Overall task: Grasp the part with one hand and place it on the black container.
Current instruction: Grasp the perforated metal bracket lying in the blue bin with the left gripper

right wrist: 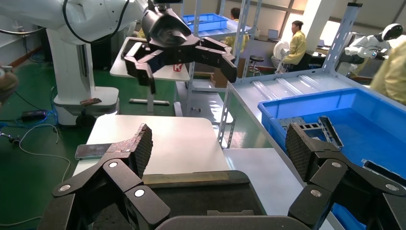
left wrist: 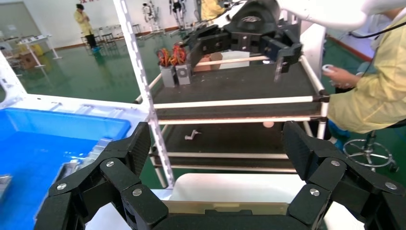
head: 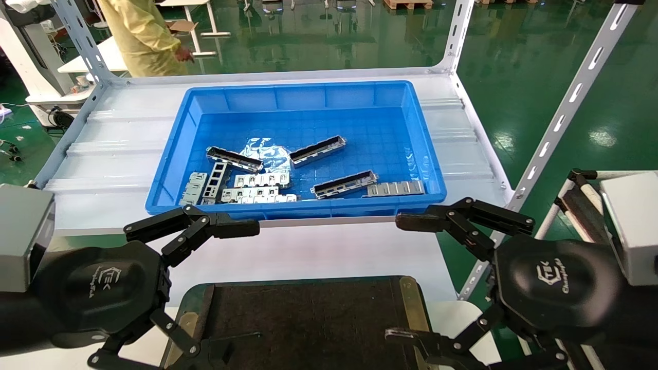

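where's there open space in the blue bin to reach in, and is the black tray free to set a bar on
The blue bin is bare along its far half. Its near left is crowded: channel bars and flat plates lie packed together. The black tray shows a bare top between the open left tool and open right tool.

Pale grey shelf surface (head: 118, 154) on a slotted metal rack, ribbed across its width, bearing a blue bin (head: 175, 149) set roughly at its middle. Nearer the robot, a lower white tabletop (head: 308, 252), carrying the black container (head: 308, 313) at its near edge. On that same white top, seen from the right wrist, a small flat dark object (right wrist: 93, 151), possibly a phone, lying near one corner, well apart from the container.
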Action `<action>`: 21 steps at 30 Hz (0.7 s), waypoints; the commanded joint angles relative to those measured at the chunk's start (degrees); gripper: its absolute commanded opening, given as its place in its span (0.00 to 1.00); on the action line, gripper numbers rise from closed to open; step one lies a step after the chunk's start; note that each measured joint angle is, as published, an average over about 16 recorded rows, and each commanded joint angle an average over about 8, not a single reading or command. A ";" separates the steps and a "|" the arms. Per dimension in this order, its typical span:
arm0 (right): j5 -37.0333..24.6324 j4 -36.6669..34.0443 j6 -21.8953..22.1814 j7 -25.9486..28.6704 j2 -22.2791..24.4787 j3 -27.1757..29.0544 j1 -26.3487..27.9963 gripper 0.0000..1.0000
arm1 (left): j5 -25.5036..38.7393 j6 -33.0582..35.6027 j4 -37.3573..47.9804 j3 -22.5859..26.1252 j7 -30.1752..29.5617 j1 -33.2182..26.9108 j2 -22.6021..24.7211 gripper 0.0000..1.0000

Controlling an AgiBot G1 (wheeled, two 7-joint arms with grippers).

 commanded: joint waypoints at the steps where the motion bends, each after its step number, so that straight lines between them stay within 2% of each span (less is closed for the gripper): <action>1: 0.00 0.00 0.00 0.00 0.00 0.00 0.00 1.00 | 0.43 -0.18 0.18 0.08 0.22 -0.27 0.14 1.00; 9: 0.00 0.00 0.00 0.00 0.00 -0.01 0.00 1.00 | 5.59 -3.69 2.87 1.91 1.46 -3.22 3.52 1.00; 21: 0.01 -0.01 0.00 -0.01 0.00 -0.01 0.01 1.00 | 17.14 -12.44 10.92 6.12 4.56 -10.28 12.05 1.00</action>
